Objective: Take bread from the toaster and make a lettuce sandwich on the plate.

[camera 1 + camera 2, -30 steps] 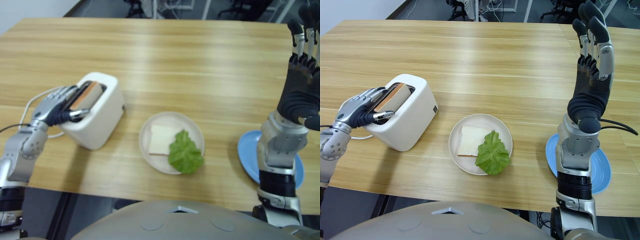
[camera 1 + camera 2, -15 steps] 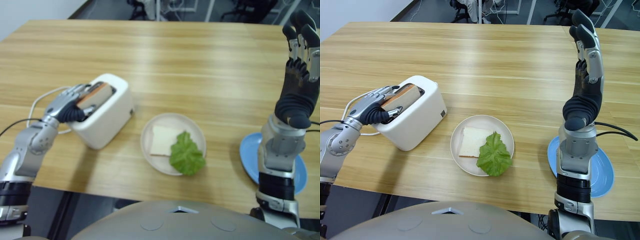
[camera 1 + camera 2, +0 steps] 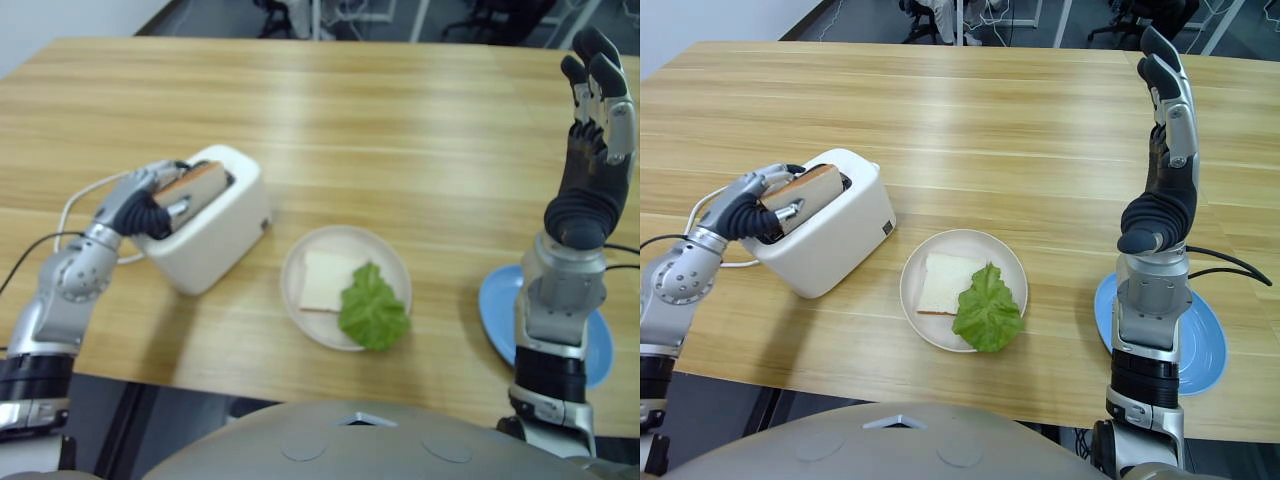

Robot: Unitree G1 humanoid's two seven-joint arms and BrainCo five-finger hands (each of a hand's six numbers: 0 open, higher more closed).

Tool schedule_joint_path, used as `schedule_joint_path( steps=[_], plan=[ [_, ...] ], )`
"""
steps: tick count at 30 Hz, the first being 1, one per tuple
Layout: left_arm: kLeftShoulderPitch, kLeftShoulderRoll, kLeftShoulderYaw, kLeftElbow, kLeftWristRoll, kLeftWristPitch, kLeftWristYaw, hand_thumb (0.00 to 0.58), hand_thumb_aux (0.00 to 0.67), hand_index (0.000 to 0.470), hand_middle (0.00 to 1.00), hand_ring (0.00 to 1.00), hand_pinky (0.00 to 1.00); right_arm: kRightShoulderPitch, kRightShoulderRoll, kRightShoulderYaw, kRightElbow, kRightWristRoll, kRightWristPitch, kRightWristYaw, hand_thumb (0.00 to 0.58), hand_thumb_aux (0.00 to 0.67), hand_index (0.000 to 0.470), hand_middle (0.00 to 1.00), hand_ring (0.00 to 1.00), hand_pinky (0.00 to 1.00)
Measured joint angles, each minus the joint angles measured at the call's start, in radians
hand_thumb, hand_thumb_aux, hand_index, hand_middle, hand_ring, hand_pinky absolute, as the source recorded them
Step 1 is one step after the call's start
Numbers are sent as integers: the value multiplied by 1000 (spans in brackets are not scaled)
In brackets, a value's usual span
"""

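Observation:
A white toaster stands tilted at the table's left, with a slice of bread sticking out of its slot. My left hand is closing on that slice at the toaster's top. To the right lies a cream plate holding another bread slice and a green lettuce leaf that overlaps the slice's right edge. My right hand is raised upright at the far right, open and holding nothing.
A blue plate lies at the right front, behind my right forearm. A white cord loops from the toaster's left side. The wooden table stretches bare behind the toaster and plate.
My left hand has started to close on the bread in the slot. The toaster has tipped and shifted a little to the right. My right hand has turned slightly while staying raised.

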State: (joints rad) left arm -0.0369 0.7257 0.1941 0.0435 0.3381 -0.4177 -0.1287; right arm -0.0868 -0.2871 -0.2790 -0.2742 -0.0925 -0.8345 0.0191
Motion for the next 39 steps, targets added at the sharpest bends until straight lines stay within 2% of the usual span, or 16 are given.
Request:
schedule_joint_path(
  steps=[10,18,25,30,34,39],
  plan=[
    [-64,-7,95,-38,45,-60,166,580,670,460,1000,1000,1000,0,0,0,5,-7,0,0,0,0,0,0,0,0],
    [-72,-26,62,-167,65,-118,170,580,670,460,1000,1000,1000,-2,-1,0,27,-7,-1,0,0,0,0,0,0,0],
    [-148,-87,-102,-235,189,-182,159,580,670,460,1000,1000,1000,-24,-1,1,42,-7,-5,-2,0,0,0,0,0,0],
    [-176,-136,-261,-208,412,-266,217,580,670,460,1000,1000,1000,-39,-2,6,64,-6,-8,-2,0,0,0,0,0,0],
    [-201,-161,-375,-158,609,-306,318,580,670,460,1000,1000,1000,-43,-5,7,68,-4,-9,-2,0,0,0,0,0,0],
    [-259,-190,-546,-59,863,-298,525,580,670,460,1000,1000,1000,-53,-5,13,81,-2,-13,-1,0,0,0,0,0,0]
  ],
)
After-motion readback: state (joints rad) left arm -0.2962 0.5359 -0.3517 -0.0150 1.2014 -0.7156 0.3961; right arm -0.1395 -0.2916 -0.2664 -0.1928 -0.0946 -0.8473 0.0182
